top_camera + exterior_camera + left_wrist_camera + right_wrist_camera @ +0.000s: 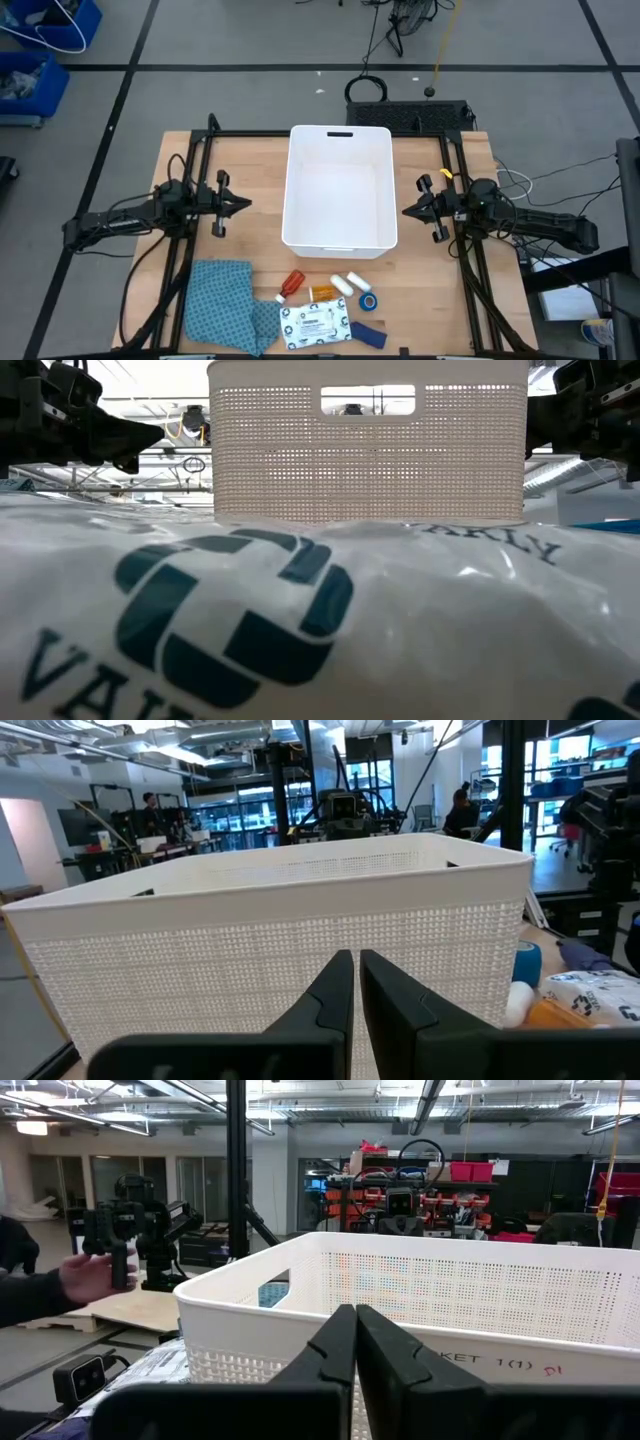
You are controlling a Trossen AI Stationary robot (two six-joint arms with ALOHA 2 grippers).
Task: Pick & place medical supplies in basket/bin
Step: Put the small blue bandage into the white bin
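Observation:
The white bin [289, 190] stands in the middle of the table, its bottom bare. The medical supplies lie at the near edge: a white-capped red bottle [291, 284], an orange pill bottle [322, 292], two white cylinders [350, 283], a blue tape roll [369, 300], a dark blue strip [367, 333] and a white printed packet [314, 324]. My left gripper [245, 203] hovers shut just left of the bin, pointing at its wall [280, 920]. My right gripper [408, 211] hovers shut just right of the bin [450, 1290]. Neither touches anything.
A blue patterned cloth [225, 305] lies at the near left, beside the packet. In the low view the packet [300, 620] fills the foreground in front of the bin [370, 460]. Black frame rails run along both table sides. A person's hand [95, 1275] shows beyond the table.

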